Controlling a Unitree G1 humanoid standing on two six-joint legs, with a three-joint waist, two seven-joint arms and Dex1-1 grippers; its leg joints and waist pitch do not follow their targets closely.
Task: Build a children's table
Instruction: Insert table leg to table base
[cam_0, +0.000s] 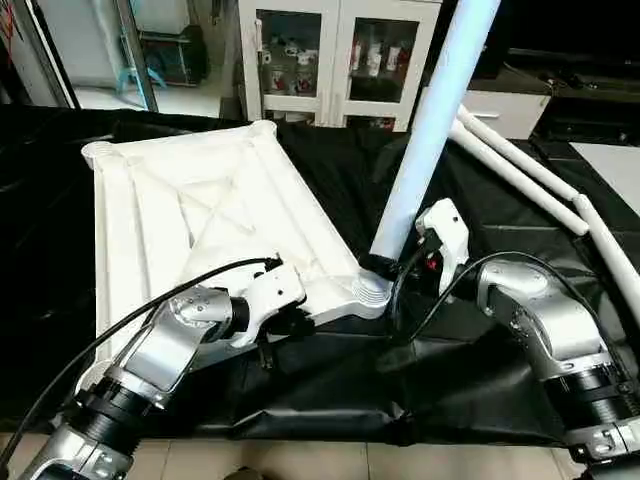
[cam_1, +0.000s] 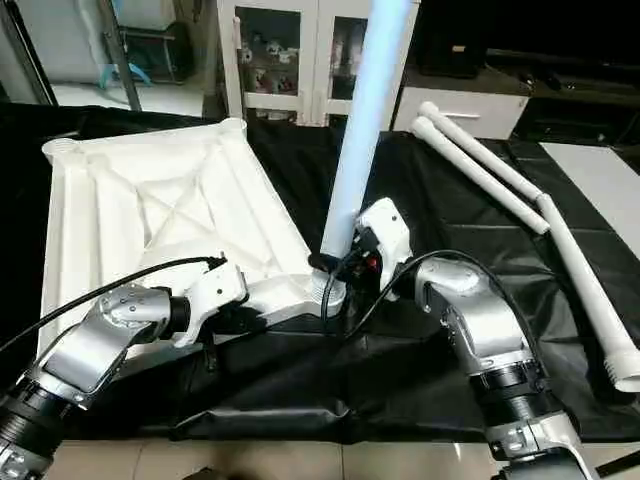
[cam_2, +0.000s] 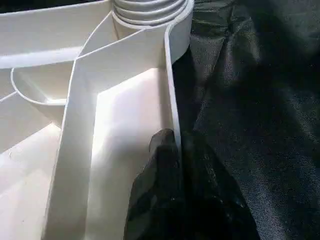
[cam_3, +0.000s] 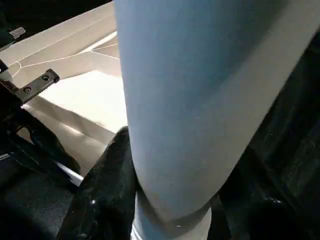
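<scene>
At tabletop (cam_0: 200, 210) corner, right gripper (cam_0: 392, 265) around upright leg (cam_0: 432, 120).

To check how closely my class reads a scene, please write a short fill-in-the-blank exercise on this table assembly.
1. The tabletop lies with its ribbed ____ facing up.
2. The right gripper grips the base of a ____ standing upright in a corner socket.
3. The left gripper pinches the tabletop's ____.
4. ____ loose legs lie on the black cover to the robot's right.

Missing words: underside; leg; rim; Three
</scene>
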